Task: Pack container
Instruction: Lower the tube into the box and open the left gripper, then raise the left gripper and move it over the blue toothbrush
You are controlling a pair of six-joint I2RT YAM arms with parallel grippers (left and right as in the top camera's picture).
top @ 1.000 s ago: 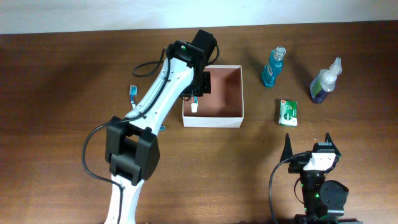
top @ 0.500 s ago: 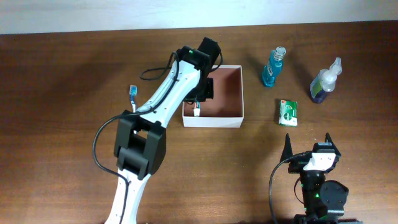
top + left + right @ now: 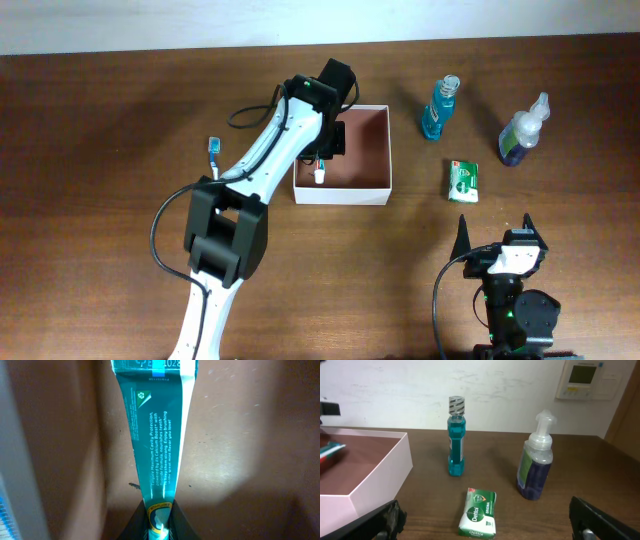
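container (image 3: 342,195) = square shallow white cardboard box, thin white walls, pinkish-brown inside. sits flat on dark wood surface (image 3: 100,220), open top up, around middle, bit toward far edge. teal toothpaste tube (image 3: 319,173) with white cap over left part, close by left wall. cant tell if tube touches floor. rest of inside bare. right wrist view catches just box's right part and tube end.

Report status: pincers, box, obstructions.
Left pincer shut on tube, inside box by its wall. Right pincer open, away from box. Nothing seen blocking.
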